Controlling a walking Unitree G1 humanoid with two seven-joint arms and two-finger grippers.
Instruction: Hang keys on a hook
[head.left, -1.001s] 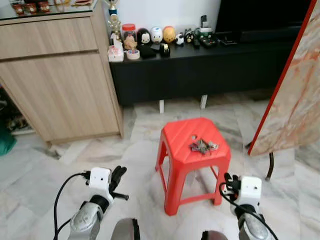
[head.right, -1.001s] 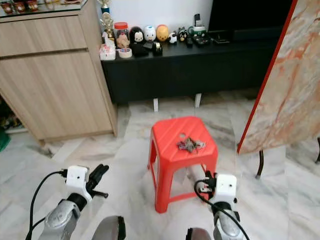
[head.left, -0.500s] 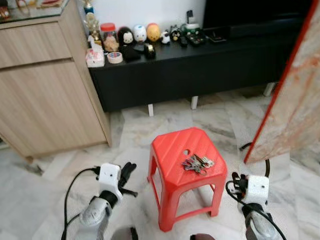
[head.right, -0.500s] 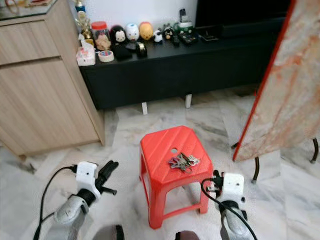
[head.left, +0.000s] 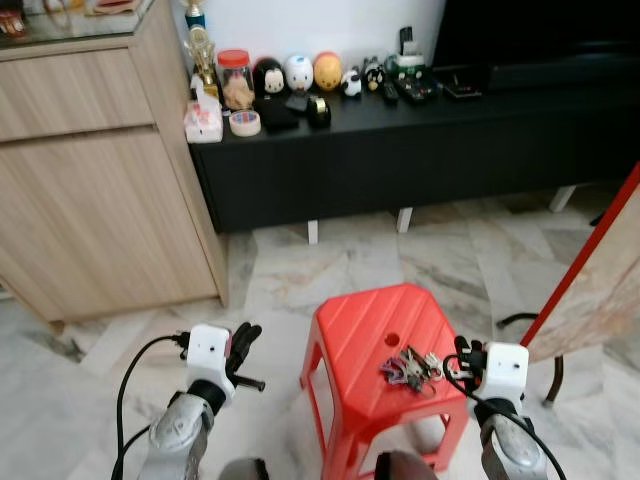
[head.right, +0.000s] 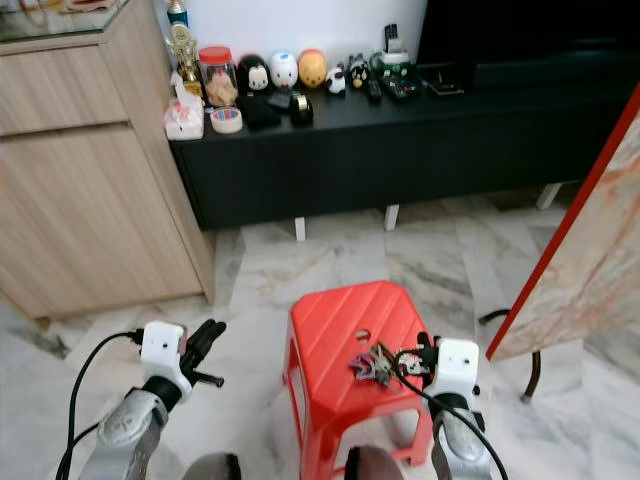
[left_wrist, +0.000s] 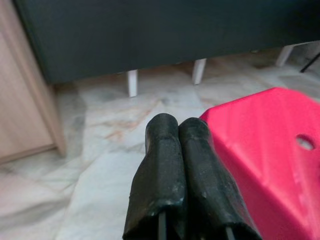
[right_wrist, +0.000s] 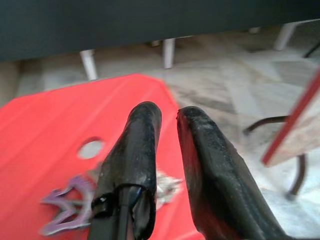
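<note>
A bunch of keys (head.left: 408, 368) lies on the right half of a red plastic stool (head.left: 372, 330) just in front of me. My right gripper (head.left: 463, 354) hovers at the stool's right edge, close beside the keys. In the right wrist view its fingers (right_wrist: 142, 145) stand a narrow gap apart with nothing between them, above the keys (right_wrist: 65, 215) and the stool top (right_wrist: 60, 125). My left gripper (head.left: 243, 345) is held to the left of the stool, over the floor. The left wrist view has its fingers (left_wrist: 162, 145) pressed together, empty, beside the stool (left_wrist: 260, 135).
A long black console (head.left: 420, 140) with small figurines (head.left: 300, 75) stands against the wall ahead. A wooden cabinet (head.left: 90, 200) stands at the left. A marble-patterned board with a red edge (head.left: 600, 290) leans at the right, with a dark metal leg (head.left: 520, 320) beneath it. The floor is marble.
The camera has moved closer to the stool, which now sits lower and nearer in view. My right gripper, earlier short of the stool, is now beside the keys.
</note>
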